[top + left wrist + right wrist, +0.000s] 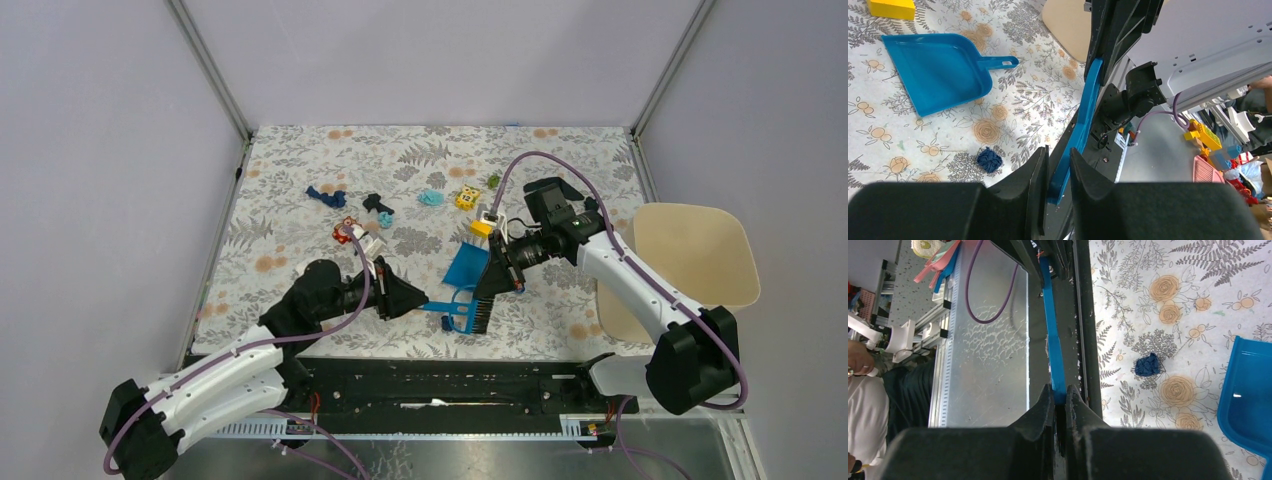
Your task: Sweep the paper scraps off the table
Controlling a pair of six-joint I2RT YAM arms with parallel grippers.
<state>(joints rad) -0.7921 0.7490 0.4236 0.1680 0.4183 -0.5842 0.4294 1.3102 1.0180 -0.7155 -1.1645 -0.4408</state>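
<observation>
I see scraps (pixel 432 198) scattered over the far half of the worktop (pixel 300 160), and one dark blue wad (pixel 989 160) near the dustpan (pixel 465 268). The brush (pixel 484 300) is held up beside the dustpan. My left tool (pixel 420 300) is slightly open around its blue handle and my right tool (pixel 505 270) is clamped on the other end.

Enclosure: plain pale grey wall panels (pixel 430 60) on the left, far and right sides, met at the far corners by slanting silver aluminium frame posts (pixel 208 68); lighting soft and even. Furniture: one large rectangular table (pixel 300 165) under a white cloth printed with grey ferns and orange flowers, a black metal mounting rail (pixel 440 385) along its near edge, and a textured silver sheet-metal shelf (pixel 988 340) nearer still. One beige rounded plastic tub (pixel 700 250), just beside the table's right edge.
</observation>
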